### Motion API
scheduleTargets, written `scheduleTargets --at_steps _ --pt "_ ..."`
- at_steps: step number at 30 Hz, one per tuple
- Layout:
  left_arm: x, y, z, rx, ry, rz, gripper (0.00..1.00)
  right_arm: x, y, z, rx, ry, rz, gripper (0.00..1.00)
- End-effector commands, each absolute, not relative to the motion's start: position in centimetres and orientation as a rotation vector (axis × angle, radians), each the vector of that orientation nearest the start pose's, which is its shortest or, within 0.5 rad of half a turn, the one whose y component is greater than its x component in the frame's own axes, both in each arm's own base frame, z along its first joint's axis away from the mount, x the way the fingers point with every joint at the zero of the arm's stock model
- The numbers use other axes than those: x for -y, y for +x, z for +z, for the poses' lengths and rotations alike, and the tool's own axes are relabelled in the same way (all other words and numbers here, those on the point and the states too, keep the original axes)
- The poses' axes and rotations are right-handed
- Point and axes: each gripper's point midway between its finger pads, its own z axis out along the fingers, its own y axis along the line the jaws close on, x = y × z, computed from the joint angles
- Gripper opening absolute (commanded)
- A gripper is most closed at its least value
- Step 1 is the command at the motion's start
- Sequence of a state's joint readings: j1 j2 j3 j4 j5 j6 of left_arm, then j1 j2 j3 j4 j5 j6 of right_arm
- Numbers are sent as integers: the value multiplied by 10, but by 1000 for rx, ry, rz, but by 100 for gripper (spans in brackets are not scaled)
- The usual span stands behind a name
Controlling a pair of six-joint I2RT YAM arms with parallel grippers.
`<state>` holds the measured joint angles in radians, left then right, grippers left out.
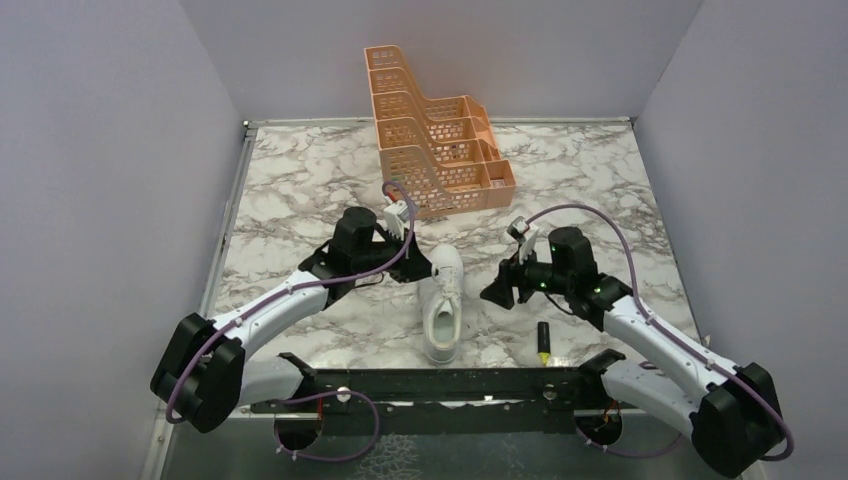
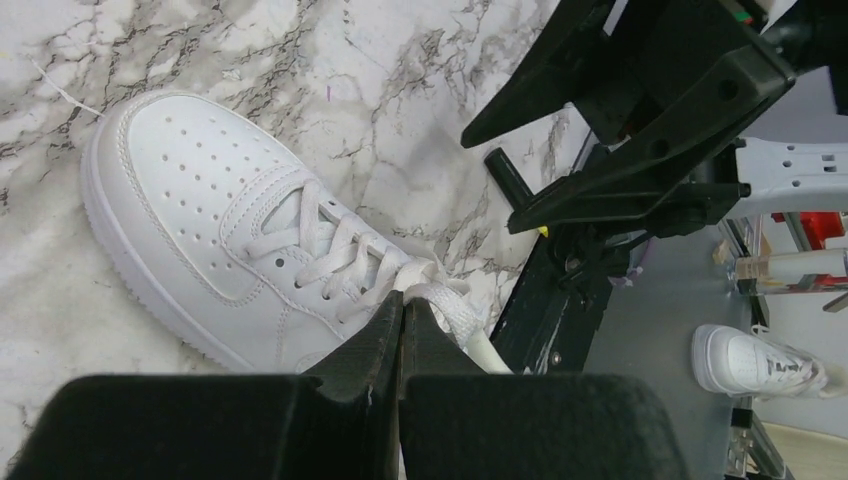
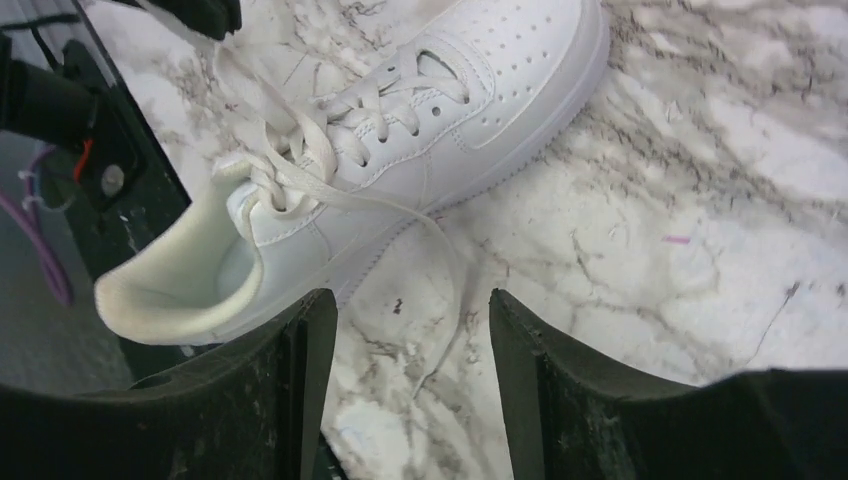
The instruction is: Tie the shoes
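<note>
The white sneaker [image 1: 441,305] lies on the marble table between my arms, heel toward the near rail. My left gripper [image 1: 412,262] is at the shoe's left side, over the laced top. In the left wrist view the left gripper [image 2: 402,305] is shut, with a white lace [image 2: 455,312] caught at its tips above the shoe [image 2: 190,200]. My right gripper [image 1: 497,290] is to the right of the shoe. In the right wrist view it [image 3: 410,310] is open and empty over the table beside the shoe [image 3: 400,120]. A loose lace [image 3: 400,208] trails onto the marble between the fingers.
An orange tiered rack [image 1: 440,150] stands at the back, just behind the left gripper. A yellow marker [image 1: 543,342] lies near the right arm, close to the black rail [image 1: 440,385] at the near edge. Another white shoe [image 2: 760,360] sits off the table.
</note>
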<state>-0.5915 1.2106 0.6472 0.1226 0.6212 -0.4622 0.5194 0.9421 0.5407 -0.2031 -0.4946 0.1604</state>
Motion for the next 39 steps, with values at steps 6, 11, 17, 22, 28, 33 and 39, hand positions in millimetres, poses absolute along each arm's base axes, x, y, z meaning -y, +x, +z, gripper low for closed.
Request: scheduleTargets --at_steps 6,11,17,22,28,33,39 --pt "287 210 175 -2032 595 -1289 0 -234 210 135 -1498 -1165 1075 58" --pt "285 209 174 -2031 582 -1288 0 -242 214 138 -1413 -1252 1111 55" --pt "286 211 174 -2030 586 -1283 0 -253 211 126 -1413 -1353 1198 47" --pt "288 215 175 -2029 580 -1282 0 -264 212 120 -1434 -1396 1204 43" --pt "289 216 176 -2027 578 -1278 0 -270 206 114 -1491 -1415 1234 39" --pt "288 218 176 -2024 575 -1271 0 -270 201 114 -1510 -1403 1264 35" --pt "288 218 175 -2028 576 -1269 0 -272 199 112 -1514 -1422 1279 34"
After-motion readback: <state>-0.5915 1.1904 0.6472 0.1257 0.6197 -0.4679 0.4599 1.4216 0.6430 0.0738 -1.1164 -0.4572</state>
